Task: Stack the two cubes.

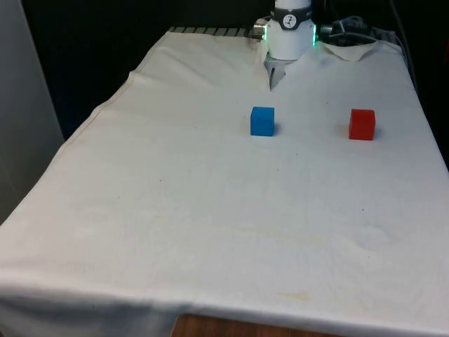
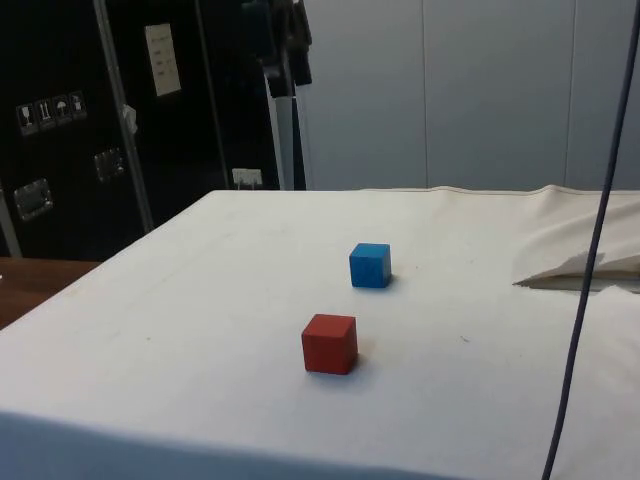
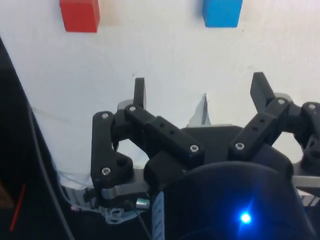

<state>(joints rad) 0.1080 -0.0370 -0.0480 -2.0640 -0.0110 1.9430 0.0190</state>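
Observation:
A blue cube (image 1: 262, 121) rests on the white cloth near the table's middle, and a red cube (image 1: 362, 124) sits apart from it toward the front view's right. From the side, the red cube (image 2: 330, 343) is nearer the camera and the blue cube (image 2: 370, 265) lies beyond it. My gripper (image 3: 200, 90) hangs high above the cloth well away from the robot's base, open, with nothing between its fingers (image 3: 139, 92). The wrist view has the red cube (image 3: 79, 15) and the blue cube (image 3: 222, 13) both well ahead of the fingertips.
The robot's white base (image 1: 290, 34) stands at the table's far end, with rumpled cloth (image 1: 354, 49) and cables beside it. A dark cable (image 2: 585, 290) hangs down in the side view. The cloth (image 1: 210, 210) spreads wide and bare in front of the cubes.

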